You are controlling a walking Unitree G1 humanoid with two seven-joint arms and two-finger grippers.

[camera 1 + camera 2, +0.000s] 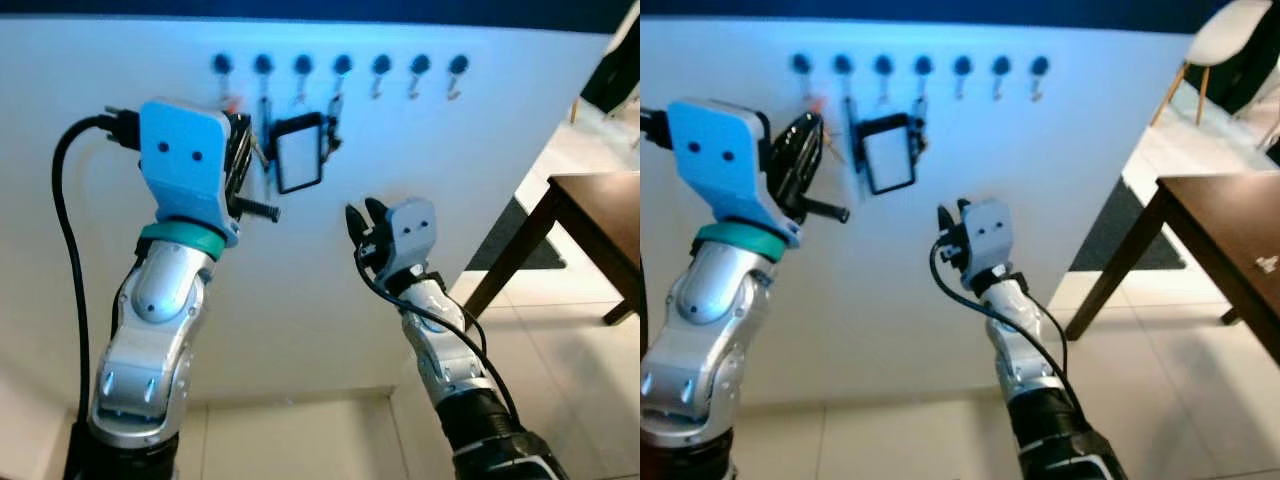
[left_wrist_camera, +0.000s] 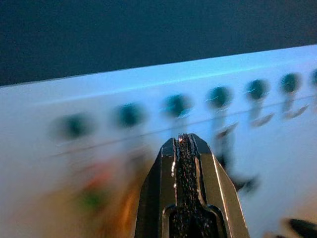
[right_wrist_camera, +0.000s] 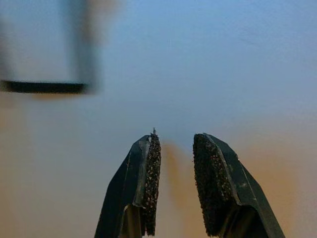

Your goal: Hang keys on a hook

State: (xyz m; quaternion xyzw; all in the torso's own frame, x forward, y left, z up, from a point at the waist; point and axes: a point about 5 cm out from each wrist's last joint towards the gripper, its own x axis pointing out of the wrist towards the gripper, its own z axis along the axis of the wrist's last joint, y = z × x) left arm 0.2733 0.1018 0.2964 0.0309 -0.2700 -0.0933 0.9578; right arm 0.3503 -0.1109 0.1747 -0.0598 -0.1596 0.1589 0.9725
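On the white wall, a row of dark round hooks sits just above our left gripper, pressed together; right gripper narrowly parted, lower.

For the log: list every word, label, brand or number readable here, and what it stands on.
None can be read. The black-framed tag hanging from the row of hooks has a blank pale face, the left gripper and right gripper carry no markings, and the white wall is bare.
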